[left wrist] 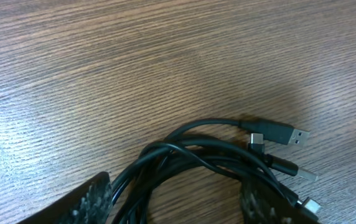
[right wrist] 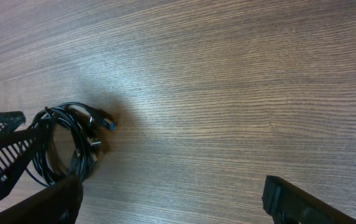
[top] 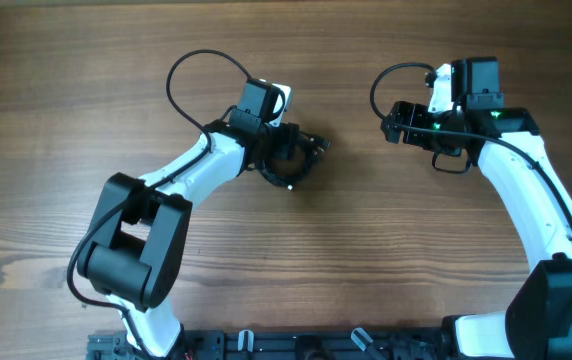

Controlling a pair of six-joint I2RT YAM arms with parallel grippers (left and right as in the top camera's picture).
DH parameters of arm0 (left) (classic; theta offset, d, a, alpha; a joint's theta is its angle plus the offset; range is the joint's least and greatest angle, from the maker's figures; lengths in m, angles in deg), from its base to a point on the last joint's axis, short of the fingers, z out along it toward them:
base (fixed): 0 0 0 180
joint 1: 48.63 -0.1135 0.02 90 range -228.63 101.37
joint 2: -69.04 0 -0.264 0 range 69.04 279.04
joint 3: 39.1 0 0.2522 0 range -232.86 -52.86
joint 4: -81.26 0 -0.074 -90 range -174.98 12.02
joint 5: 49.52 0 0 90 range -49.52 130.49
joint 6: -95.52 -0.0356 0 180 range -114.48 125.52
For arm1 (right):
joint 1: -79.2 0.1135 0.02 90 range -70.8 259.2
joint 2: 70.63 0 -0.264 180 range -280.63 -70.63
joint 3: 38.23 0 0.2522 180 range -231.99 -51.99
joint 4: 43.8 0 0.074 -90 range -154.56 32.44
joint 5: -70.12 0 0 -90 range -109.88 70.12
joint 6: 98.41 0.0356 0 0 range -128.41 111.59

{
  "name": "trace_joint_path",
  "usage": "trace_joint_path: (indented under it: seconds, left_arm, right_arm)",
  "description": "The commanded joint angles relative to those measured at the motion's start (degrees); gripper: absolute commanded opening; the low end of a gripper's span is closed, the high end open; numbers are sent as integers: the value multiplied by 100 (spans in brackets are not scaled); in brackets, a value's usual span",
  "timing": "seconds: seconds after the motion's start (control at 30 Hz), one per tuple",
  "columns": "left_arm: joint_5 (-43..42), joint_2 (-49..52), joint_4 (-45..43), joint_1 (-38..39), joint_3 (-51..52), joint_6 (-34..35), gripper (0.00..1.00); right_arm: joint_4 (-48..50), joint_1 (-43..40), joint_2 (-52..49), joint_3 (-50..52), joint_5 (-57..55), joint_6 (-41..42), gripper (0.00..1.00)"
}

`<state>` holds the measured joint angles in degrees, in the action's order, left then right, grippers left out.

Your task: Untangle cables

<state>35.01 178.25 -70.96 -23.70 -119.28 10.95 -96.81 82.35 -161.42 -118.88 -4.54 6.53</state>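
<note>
The cables (top: 278, 180) lie as one small coil of thin black cords on the wooden table, near the centre. In the left wrist view the cables (left wrist: 190, 149) loop together, and metal plug ends (left wrist: 293, 135) stick out at the right. My left gripper (top: 288, 157) sits over the coil, and in its own view the left gripper (left wrist: 178, 208) is open with its fingers (left wrist: 94, 202) either side of the loop. My right gripper (top: 390, 124) hovers to the right, apart from the coil. Seen from its own wrist, the right gripper (right wrist: 175, 202) is wide open and empty, with the cables (right wrist: 66, 143) at far left.
Thick black arm wires arch above each wrist (top: 191, 70) (top: 396, 75). The arm bases and a black rail (top: 266, 345) line the front edge. Bare wood table (top: 366, 250) lies between and in front of the arms.
</note>
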Motion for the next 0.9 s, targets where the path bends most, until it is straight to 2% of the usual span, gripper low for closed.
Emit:
trace_joint_path:
  seconds: [0.0,0.03,0.1,0.3,0.4,0.43,0.47,0.5,0.67,0.87]
  left_arm:
    - [111,162,85,-46,-68,-221,65]
    - [129,162,127,-46,-68,-221,62]
    - [140,164,282,-46,-66,-223,48]
    - [304,258,367,-46,-66,-221,46]
    - [455,267,369,-46,-66,-223,49]
    - [452,267,372,-46,-66,-221,38]
    - [452,267,369,-46,-66,-219,8]
    - [450,267,369,-46,-66,-216,4]
    - [111,227,356,-31,-68,-192,4]
    - [-92,-592,15,-46,-81,-170,4]
  right_arm:
    - [-24,-24,-46,4,-74,4,95]
    - [-24,-24,-46,4,-74,4,95]
    - [-24,-24,-46,4,-74,4,95]
    - [-55,-24,-46,4,-74,4,95]
    - [-57,-24,-46,4,-74,7,95]
    - [-59,-24,-46,4,-74,7,95]
    - [-57,-24,-46,4,-74,4,95]
    - [-59,-24,-46,4,-76,7,95]
    - [-107,-24,-46,4,-162,7,95]
    - [-114,-24,-50,7,-157,-15,99]
